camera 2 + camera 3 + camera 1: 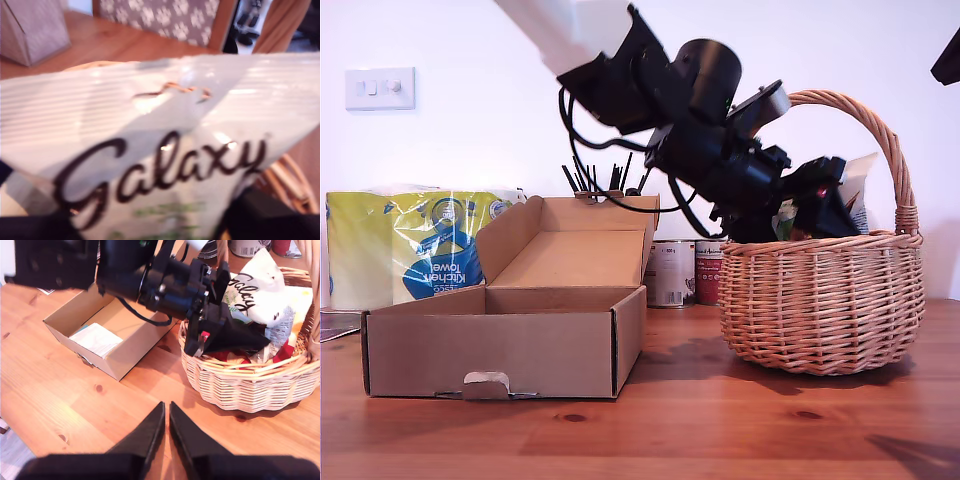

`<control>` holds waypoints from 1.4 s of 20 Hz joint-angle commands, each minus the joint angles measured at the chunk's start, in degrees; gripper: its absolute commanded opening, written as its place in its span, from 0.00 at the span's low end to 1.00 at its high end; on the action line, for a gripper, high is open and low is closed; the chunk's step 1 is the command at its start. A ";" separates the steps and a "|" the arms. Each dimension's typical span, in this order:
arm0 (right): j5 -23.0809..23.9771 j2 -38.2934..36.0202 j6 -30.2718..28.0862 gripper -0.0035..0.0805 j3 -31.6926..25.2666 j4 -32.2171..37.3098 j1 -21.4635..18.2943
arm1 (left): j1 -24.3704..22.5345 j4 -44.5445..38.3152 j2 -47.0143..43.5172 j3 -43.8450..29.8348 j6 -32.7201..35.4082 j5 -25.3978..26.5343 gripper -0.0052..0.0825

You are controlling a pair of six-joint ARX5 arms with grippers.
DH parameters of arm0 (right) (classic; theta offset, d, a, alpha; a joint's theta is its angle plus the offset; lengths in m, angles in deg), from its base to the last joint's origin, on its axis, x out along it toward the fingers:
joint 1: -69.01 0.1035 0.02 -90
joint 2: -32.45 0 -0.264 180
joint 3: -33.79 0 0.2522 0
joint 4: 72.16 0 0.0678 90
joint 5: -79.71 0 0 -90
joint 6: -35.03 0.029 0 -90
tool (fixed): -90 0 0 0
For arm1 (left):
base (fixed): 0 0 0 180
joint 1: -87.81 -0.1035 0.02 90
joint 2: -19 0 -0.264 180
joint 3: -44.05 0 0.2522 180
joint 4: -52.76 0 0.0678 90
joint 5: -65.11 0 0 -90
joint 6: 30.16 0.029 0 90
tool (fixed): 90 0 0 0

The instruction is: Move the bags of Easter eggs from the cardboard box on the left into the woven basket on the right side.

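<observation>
Pine tabletop (720, 430) carried the cardboard box (500, 350) with its flap up and, just beside it, the woven basket (825, 300). My first gripper (235, 337) reached over the basket rim, pinching a cream Galaxy bag (160, 150) above other pouches (280, 347) already lying inside. My second gripper (166, 412) hovered over bare wood near the basket, fingers pressed together, empty. Only a white leaflet-like sheet (96, 338) showed in the box, so I judged the transfer nearly finished, with this bag's release remaining.
</observation>
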 commanded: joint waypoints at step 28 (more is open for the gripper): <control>9.66 -0.02 -0.20 0.03 -0.46 6.43 0.22 | -3.34 43.30 -23.23 1.49 7.82 5.05 0.04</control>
